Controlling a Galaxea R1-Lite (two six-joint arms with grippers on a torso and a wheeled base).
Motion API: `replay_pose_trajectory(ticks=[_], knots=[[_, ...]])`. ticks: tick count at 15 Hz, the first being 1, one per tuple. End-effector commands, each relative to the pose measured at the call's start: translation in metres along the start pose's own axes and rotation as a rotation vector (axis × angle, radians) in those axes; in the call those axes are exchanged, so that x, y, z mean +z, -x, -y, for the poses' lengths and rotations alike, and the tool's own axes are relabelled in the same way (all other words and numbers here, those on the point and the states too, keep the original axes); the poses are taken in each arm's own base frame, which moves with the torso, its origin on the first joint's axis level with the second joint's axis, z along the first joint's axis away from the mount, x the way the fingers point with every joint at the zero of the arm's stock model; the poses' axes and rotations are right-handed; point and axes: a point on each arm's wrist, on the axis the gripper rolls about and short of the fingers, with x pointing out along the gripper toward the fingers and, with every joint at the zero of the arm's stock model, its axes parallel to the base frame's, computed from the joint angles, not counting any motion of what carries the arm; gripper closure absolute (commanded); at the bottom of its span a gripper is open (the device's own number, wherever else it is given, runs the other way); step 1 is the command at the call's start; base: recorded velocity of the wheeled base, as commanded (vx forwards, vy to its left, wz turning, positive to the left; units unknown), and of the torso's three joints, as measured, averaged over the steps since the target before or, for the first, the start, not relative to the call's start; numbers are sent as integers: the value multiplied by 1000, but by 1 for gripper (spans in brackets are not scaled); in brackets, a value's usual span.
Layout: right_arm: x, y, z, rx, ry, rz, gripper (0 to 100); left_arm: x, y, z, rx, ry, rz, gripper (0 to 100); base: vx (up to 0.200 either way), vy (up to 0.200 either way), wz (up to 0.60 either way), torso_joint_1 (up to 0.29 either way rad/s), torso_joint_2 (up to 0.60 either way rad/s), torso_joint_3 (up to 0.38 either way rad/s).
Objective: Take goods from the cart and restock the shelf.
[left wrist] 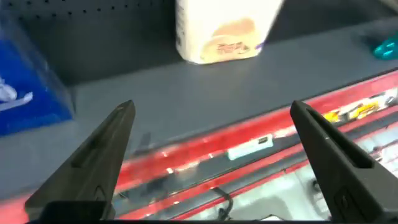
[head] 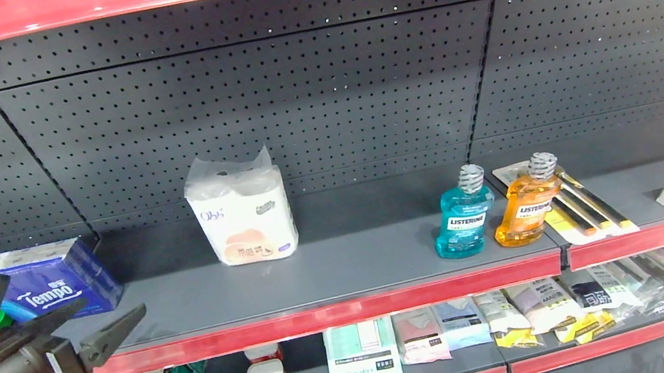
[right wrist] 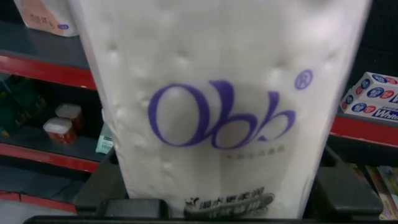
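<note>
Right gripper [right wrist: 217,208]: jaws clamped on both sides of a toilet-paper pack [right wrist: 224,93]. The pack is carried upright in front of the shelf's [head: 369,260] right end and is not yet on it. The upright hold probably lets it be set down standing.

Left gripper [head: 115,304]: jaws spread wide and empty, just before the front edge near the left end.

A matching pack [head: 241,210] stands mid-shelf toward the back. The bare deck beside it looks like the natural slot, grouping like with like.

Blue tissue pack [head: 53,281] at the left end. Teal mouthwash bottle [head: 463,213] and orange mouthwash bottle [head: 525,203] near the front edge, to the right.

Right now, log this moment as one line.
left gripper: jaws open | right gripper: jaws shut on toilet paper pack | shelf: second pack upright
</note>
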Motion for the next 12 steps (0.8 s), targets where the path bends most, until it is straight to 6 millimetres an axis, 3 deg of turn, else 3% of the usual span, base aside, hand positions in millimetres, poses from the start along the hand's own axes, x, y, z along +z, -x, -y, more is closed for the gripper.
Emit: replay_pose_trajectory(ticks=[1, 5, 7, 8, 12], knots=[[-1, -1, 0, 0, 4, -8, 100, -1, -37, -30, -22, 9, -35, 0, 0, 0, 0, 0, 0, 0], [-2, -1, 0, 0, 17, -11, 100, 1, -81, -55, -146, -57, 64, 0, 0, 0, 0, 0, 0, 0], [-2, -1, 0, -1, 21, -9, 100, -2, -91, -58, -195, -71, 80, 0, 0, 0, 0, 0, 0, 0], [-3, -1, 0, 0, 24, -11, 100, -2, -106, -59, -234, -90, 97, 0, 0, 0, 0, 0, 0, 0], [-6, 0, -1, -4, 30, -10, 100, 14, -136, -64, -265, -134, 151, 0, 0, 0, 0, 0, 0, 0]])
